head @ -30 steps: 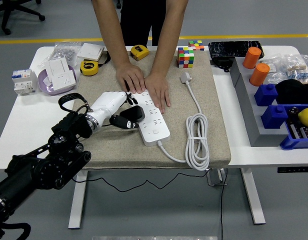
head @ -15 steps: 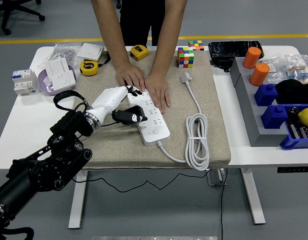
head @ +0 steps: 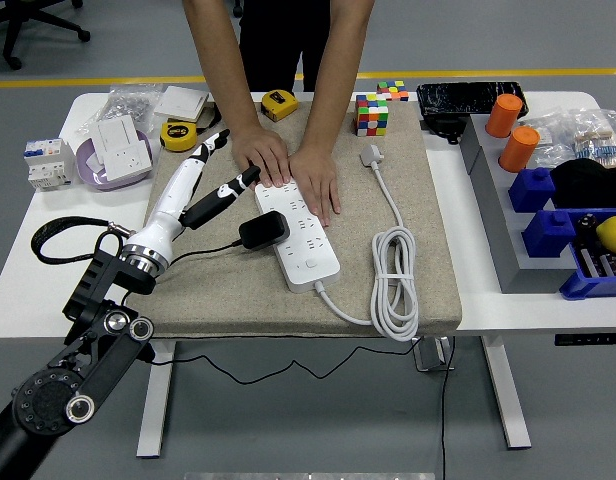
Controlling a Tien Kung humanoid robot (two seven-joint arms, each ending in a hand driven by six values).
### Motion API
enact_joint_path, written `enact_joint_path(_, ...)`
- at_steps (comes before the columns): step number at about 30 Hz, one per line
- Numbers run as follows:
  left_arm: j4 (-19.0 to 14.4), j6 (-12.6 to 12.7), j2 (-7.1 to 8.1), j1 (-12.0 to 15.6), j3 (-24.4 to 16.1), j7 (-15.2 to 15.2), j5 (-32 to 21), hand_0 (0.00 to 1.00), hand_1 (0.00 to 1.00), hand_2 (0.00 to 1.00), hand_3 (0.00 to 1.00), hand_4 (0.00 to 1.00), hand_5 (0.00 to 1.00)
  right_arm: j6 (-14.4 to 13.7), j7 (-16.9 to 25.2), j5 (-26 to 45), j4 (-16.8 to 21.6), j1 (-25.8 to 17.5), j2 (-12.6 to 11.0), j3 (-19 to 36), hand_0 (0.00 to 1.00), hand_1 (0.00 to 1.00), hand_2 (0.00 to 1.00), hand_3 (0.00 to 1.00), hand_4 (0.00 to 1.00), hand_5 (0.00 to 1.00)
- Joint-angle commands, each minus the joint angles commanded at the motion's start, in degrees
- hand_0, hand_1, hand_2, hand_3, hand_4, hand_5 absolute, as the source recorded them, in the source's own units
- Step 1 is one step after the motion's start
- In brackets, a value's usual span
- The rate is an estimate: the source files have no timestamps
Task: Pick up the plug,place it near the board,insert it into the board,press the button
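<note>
Plug (head: 263,231) on board's left edge, released

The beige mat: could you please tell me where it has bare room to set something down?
The mat's near-left corner below the black plug is bare, as is its right strip between the coiled cable and the mat edge. The power strip area is crowded.

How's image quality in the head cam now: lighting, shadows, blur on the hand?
Head view: lighting even and diffuse, with only soft shadows under the power strip and black plug. No strong glare on the white table. The left hand is slightly soft with motion; the beige mat and the person's hands are sharp. The table edges bow mildly, as from a wide lens.
</note>
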Motion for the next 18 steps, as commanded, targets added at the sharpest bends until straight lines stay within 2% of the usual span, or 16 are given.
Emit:
enact_joint_path(4,-3.03,-0.33,0.83,3.61,0.80,0.54,-1.28,0.998,0.998,0.998,0.998,0.998,0.998,-0.07,0.19,0.37,0.00,0.11,0.02,-0.39,0.852,0.737,0.707,0.665,0.966,0.600)
enact_joint_path(9,-4.39,-0.72,1.13,6.02,1.93,1.12,-0.85,0.998,0.998,0.998,0.998,0.998,0.998,-0.06,0.22,0.52,0.00,0.22,-0.02,-0.71,0.852,0.738,0.707,0.666,0.966,0.598)
enact_joint_path(13,-3.88,-0.78,1.34,6.63,2.65,1.38,0.66,0.998,0.998,0.998,0.998,0.998,0.998,-0.09,0.22,0.69,0.00,0.38,-0.19,-0.82,0.851,0.737,0.707,0.665,0.966,0.598)
enact_joint_path(18,-2.09,-0.96,1.66,5.59,3.88,1.65,2.39,0.998,0.998,0.998,0.992,0.998,0.998,-0.06,0.07,0.37,0.00,0.16,-0.29,-0.30,0.851,0.736,0.707,0.665,0.966,0.598)
